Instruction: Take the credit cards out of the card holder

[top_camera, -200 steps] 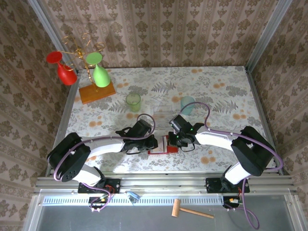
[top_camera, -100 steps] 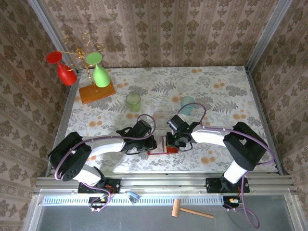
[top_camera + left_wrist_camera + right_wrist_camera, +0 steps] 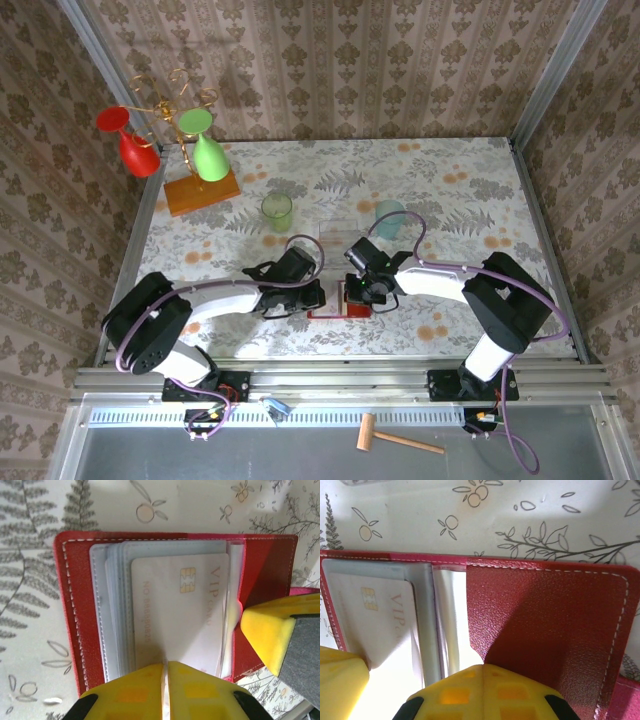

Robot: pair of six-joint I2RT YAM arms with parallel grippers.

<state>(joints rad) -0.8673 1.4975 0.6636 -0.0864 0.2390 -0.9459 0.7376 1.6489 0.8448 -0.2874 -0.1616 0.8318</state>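
Card holder (image 3: 75, 605): red, lying open and flat on the table, near the front edge and between the two arms; seen from above as a red strip (image 3: 332, 314) under both grippers.
Pale card (image 3: 180, 615): pink-white, with a gold chip and "VIP CARD" lettering; tucked in the left half of the holder, top face up; seen at the far left (image 3: 375, 615) from the right wrist.
Clear pockets (image 3: 112, 605): greyish sleeves stacked beneath and beside the card, fanned slightly toward the left stitched edge; one glossy sleeve (image 3: 447, 620) standing at the fold.
Right flap (image 3: 545, 620): bare red leather with white stitching, nothing on it but a fingertip.
Left gripper (image 3: 165, 675): yellow jaws slightly open, tips down on the near edge of the pale card; cannot tell whether anything is pinched.
Right gripper (image 3: 482, 680): jaws fully closed, tip pressing on the right flap just beside the fold; nothing held.
Table (image 3: 470, 200): pale cloth with leaf and fruit print.
Farther back: green cup (image 3: 277, 211) and pale blue cup (image 3: 390, 217), well apart from the holder.
Far left corner: orange block (image 3: 203, 192).
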